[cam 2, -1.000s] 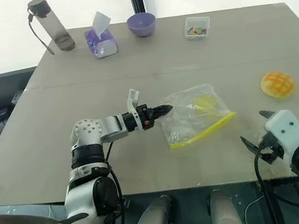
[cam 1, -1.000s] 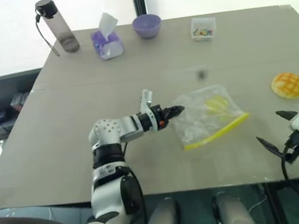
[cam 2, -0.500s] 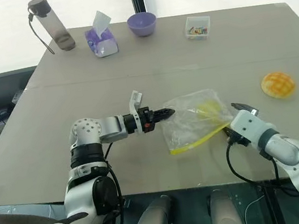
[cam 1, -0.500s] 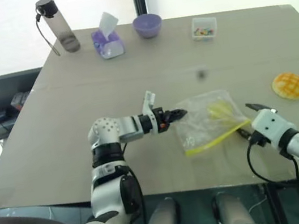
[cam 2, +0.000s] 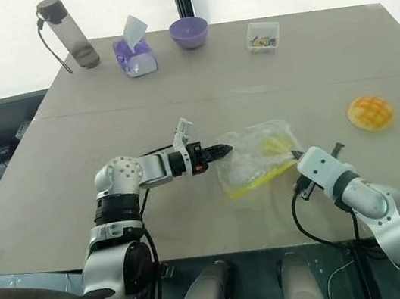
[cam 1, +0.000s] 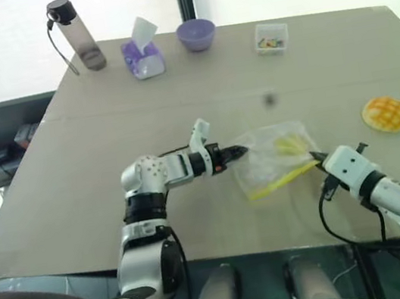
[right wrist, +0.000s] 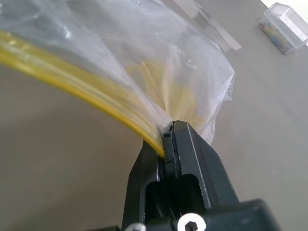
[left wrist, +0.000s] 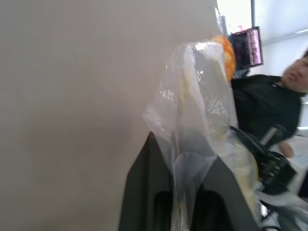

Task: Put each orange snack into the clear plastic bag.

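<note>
Clear plastic bag [cam 1: 275, 160] mid-surface [cam 1: 175, 92], being let go at 9 o'clock edge by left gripper [cam 1: 237, 152] jaws and pinched at yellow seal corner, 3 o'clock, by right gripper [right wrist: 166, 137] jaws; orange snack [cam 1: 386, 114] well apart at 3 o'clock.

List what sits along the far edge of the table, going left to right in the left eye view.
Water bottle → tissue pack → purple bowl → small clear box of coloured bits.
</note>
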You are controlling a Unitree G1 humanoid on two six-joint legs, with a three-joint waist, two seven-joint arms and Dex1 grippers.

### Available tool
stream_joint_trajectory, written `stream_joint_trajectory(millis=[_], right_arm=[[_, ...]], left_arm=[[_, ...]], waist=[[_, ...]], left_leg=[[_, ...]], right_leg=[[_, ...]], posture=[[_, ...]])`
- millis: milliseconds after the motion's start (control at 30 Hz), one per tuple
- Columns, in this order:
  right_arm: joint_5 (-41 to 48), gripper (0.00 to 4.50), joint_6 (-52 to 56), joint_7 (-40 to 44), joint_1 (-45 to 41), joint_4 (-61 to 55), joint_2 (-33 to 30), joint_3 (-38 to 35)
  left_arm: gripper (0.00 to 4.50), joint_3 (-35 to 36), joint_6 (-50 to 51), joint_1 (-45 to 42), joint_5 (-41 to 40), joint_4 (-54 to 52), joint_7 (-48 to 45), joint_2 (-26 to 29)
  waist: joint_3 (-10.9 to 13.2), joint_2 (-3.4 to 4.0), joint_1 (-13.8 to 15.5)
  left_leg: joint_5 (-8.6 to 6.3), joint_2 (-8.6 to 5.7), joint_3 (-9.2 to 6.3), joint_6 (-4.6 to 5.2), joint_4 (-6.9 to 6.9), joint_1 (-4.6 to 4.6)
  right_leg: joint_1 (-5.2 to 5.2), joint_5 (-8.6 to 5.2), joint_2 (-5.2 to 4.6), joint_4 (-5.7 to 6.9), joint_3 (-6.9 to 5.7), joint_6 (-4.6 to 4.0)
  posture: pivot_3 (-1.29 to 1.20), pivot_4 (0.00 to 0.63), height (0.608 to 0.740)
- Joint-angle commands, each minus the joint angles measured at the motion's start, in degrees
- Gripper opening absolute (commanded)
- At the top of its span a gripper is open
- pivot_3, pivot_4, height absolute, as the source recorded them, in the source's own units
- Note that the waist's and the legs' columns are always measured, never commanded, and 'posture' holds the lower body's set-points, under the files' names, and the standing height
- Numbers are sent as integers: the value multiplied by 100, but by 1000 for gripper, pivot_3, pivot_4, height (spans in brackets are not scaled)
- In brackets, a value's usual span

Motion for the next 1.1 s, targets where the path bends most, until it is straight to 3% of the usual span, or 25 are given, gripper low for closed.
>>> stream_joint_trajectory(millis=[33,100,233,367,500,667,1100], right_arm=[[18,0,1005,-198,-591,-203,342,-387],[11,0,1720,-208,-1050,-213,583,-410],[-325,0,3336,-184,-2000,-128,793,-145],[-344,0,3540,-262,-2743,431,965,153],[-242,0,3393,-445,-3053,928,1252,249],[-220,0,3152,-622,-3247,1293,1476,316],[-225,0,2928,-665,-3375,1479,1469,400]], left_arm=[[1682,-226,-1685,-292,713,194,-89,125],[1682,-243,-2658,-473,949,137,-149,64],[1682,-1005,-4517,-509,1810,-621,-583,78],[1682,-1947,-5757,-169,2599,-1398,-1036,154],[1682,-2464,-6526,248,3129,-1627,-1192,281],[1682,-2810,-7025,550,3803,-1540,-1128,563],[1682,-2824,-7686,225,4947,-507,-217,639]], waist=[[0,-1,-2],[1,1,-13],[1,0,16],[-1,2,24],[-2,4,-29],[0,4,-145],[0,5,-139]], left_leg=[[2,2,-1,-2,0,0],[8,4,4,-10,1,0],[9,24,9,-11,-8,-26],[11,18,21,-11,-3,-117],[11,17,58,-10,-27,-121],[12,19,75,-10,-22,-119],[16,4,72,-16,8,-111]], right_leg=[[1,0,0,2,0,-1],[-4,10,2,4,2,-13],[-34,14,2,8,3,-20],[-134,16,-5,15,17,-23],[-159,16,-6,12,56,-24],[-186,15,3,62,77,-24],[-182,19,9,97,78,-26]], posture=[[0,150,740],[0,150,740],[0,150,740],[0,150,740],[0,150,740],[0,150,740],[0,150,740]])
